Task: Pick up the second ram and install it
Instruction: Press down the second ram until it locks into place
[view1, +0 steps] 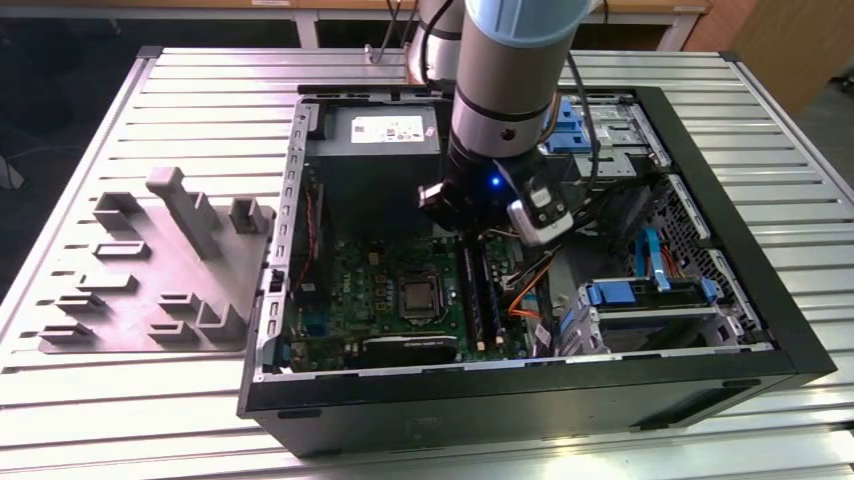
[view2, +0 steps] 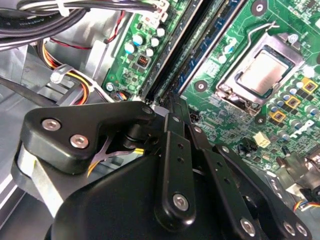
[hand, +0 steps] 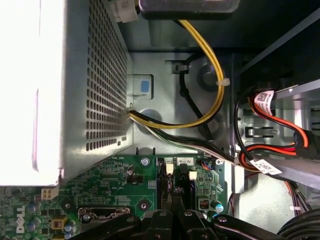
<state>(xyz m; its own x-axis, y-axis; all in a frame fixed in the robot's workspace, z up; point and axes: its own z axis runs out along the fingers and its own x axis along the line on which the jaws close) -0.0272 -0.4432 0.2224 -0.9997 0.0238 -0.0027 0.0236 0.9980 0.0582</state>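
Observation:
In the exterior view my gripper (view1: 473, 240) is down inside the open computer case, at the end of the memory slots nearest the grey power-supply box (view1: 384, 135). The second ram (view2: 198, 56) is a long thin strip standing on edge in the slot on the processor's side (view1: 470, 290). It runs away from my fingertips in the second wrist view. My gripper (view2: 172, 100) is shut, its black fingers (view2: 175, 150) together right at that strip's near end. Whether they touch it I cannot tell. In the first wrist view the gripper (hand: 172, 207) sits between the slot ends.
Another dark strip (view2: 167, 57) stands in the neighbouring slot. The processor socket (view2: 262, 72) lies beside the slots. Yellow, red and black cables (hand: 212, 65) hang close to the arm. A blue drive cage (view1: 654, 295) sits at the exterior view's right, a grey fixture block (view1: 154, 270) outside the case.

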